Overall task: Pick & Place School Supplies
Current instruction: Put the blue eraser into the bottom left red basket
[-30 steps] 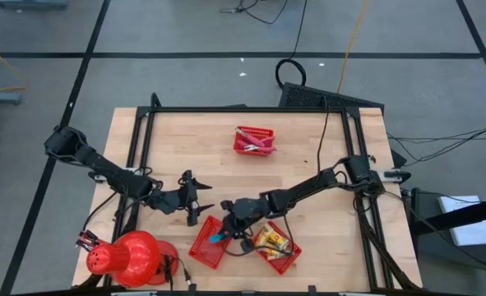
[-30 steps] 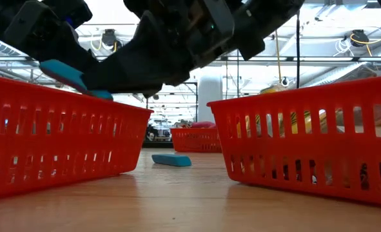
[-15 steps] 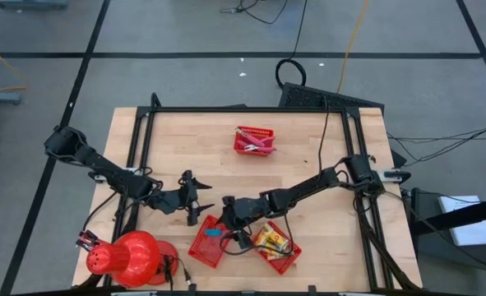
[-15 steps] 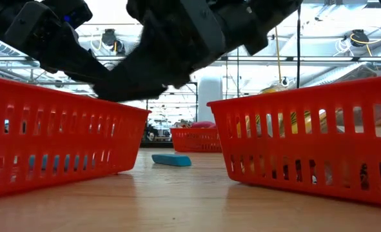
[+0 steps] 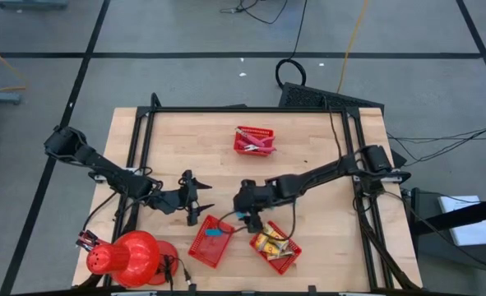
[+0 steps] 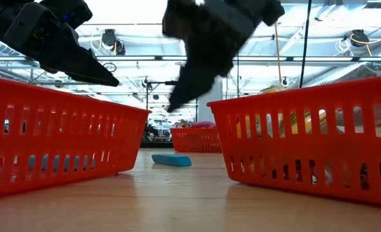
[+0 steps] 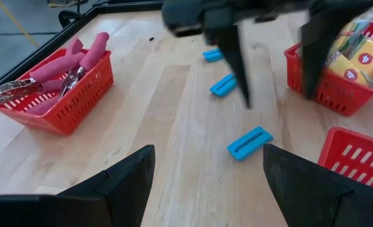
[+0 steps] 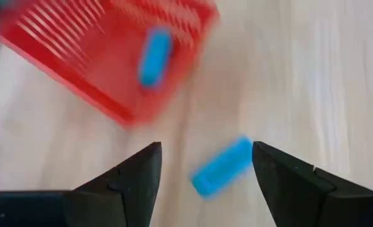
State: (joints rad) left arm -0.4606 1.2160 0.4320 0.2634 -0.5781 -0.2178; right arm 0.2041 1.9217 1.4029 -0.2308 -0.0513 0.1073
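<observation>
We see the right gripper (image 5: 247, 212) hanging wide open and empty over a light-blue block (image 8: 223, 166) lying flat on the bare table just beside the red basket (image 5: 195, 247), where 1 more blue block (image 5: 214, 233) already lies. We judge these blocks light, stiff and somewhat smooth, best pinched across the narrow sides at mid-length. The left gripper (image 5: 200, 199) waits open near the basket; the wooden table (image 5: 308, 140) looks flat, the room beyond holds cables and grey floor.

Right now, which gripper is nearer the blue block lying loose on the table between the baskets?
The right gripper: open, hovering just above the blue block. The left gripper is open too, waiting farther off beside the basket.
</observation>
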